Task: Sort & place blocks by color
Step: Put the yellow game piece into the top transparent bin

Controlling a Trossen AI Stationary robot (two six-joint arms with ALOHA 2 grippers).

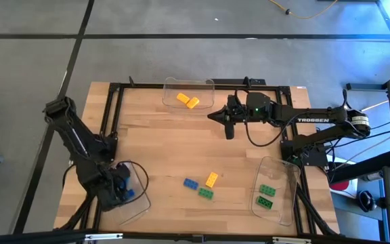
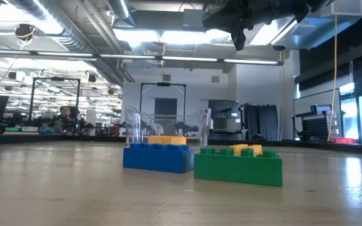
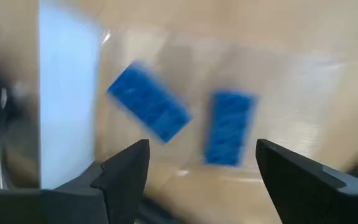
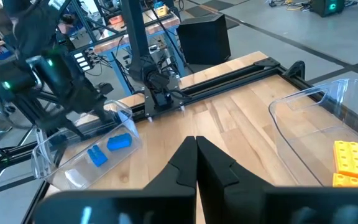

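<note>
A: Both arms are dark, nearly black, built of jointed segments with black cables looping alongside.

B: The right arm (image 1: 317,122) has white "TROSSEN" lettering along its forearm and a small green light near the wrist.

A: The left arm (image 1: 80,146) looks matte black too. The left gripper (image 3: 197,171) has two dark, pointed wedge-shaped fingers.

B: The right gripper (image 4: 196,163) has similar angular black fingers.

Blue block (image 1: 191,183); green block (image 1: 206,193); yellow-orange block (image 1: 212,179).
</note>
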